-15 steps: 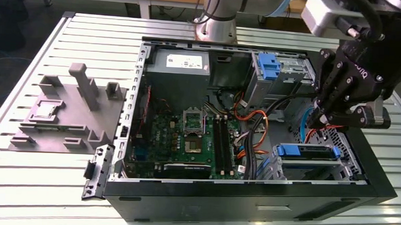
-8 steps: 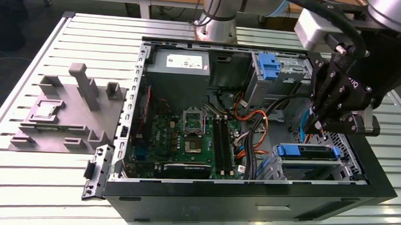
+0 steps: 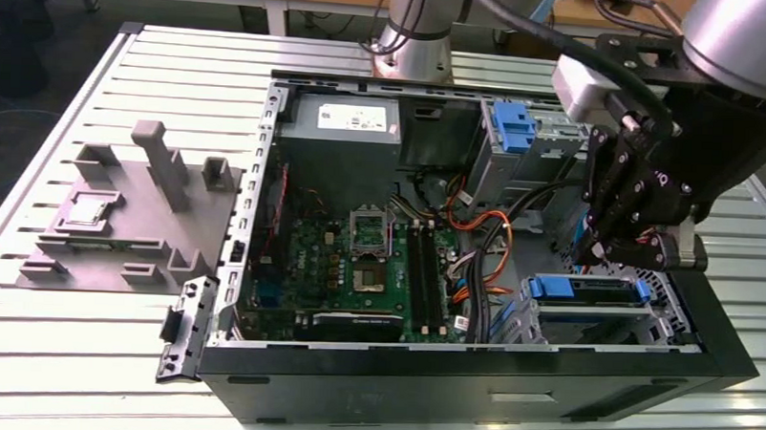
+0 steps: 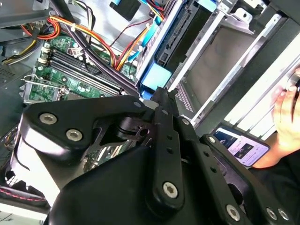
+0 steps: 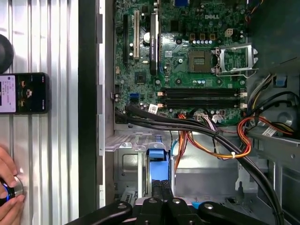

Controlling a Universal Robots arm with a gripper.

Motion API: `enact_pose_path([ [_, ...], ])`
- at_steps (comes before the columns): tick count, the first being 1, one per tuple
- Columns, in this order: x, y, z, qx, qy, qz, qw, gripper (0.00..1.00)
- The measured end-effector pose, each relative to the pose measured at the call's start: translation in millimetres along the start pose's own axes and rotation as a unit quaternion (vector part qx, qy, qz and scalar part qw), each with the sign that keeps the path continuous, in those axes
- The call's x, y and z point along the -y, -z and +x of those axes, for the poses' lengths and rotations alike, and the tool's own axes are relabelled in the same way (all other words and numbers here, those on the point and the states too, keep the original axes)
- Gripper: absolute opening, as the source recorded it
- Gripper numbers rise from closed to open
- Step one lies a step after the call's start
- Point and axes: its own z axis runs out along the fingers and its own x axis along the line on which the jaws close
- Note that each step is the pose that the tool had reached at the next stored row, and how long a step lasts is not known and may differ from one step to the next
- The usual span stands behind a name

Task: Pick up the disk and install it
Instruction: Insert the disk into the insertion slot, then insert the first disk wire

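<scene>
The disk (image 3: 585, 289) stands in the drive bay at the near corner of the open computer case (image 3: 480, 376), on the exterior view's right, its blue carrier facing up. In the first wrist view it is a blue strip (image 5: 157, 161) seen edge-on. My gripper (image 3: 607, 253) hangs straight over it with both fingers pressed together. The tips of the gripper (image 5: 161, 187) end at the blue edge and do not straddle it. Contact cannot be judged. In the second wrist view the gripper (image 4: 159, 92) points at the disk's blue end (image 4: 156, 77).
A second blue carrier (image 3: 514, 124) sits in the far bay. Orange and black cables (image 3: 484, 247) run beside the motherboard (image 3: 356, 262). A grey fixture block (image 3: 128, 216) lies on the slatted table outside the case. A phone (image 5: 23, 93) and a person's hand (image 5: 7, 187) are near the case.
</scene>
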Motion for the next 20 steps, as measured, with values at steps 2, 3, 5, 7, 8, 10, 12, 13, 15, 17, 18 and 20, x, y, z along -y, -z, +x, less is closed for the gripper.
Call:
enact_pose_path([
  [2,0.0,-2.9,-0.1,0.0,0.0,0.0009,1.0,0.1],
  [3,0.0,-3.6,-0.1,0.0001,0.0,0.0012,1.0,0.1],
  [5,0.0,-3.7,-0.1,0.0,0.0,0.0015,1.0,0.1],
  [7,0.0,-3.8,-0.1,0.0001,0.0,0.002,1.0,0.1],
  [8,0.0,-3.8,-0.1,0.0002,0.0,0.0024,1.0,0.1],
  [10,0.1,-3.8,-0.1,0.0001,0.0,0.0024,1.0,0.1],
  [12,1.1,-3.8,-0.2,0.0001,0.0,0.0024,1.0,0.1],
  [13,2.1,-3.9,-0.2,0.0002,0.0,0.0024,1.0,0.1],
  [15,2.6,-3.8,-0.1,0.0001,0.0,0.0024,1.0,0.1],
  [17,16.8,-4.0,-0.4,0.0002,0.0,0.0024,1.0,0.1],
  [18,16.9,-4.0,-0.4,0.0002,0.0,0.0024,1.0,0.1],
  [20,17.0,-4.0,-0.4,0.0002,0.0,0.0024,1.0,0.1],
])
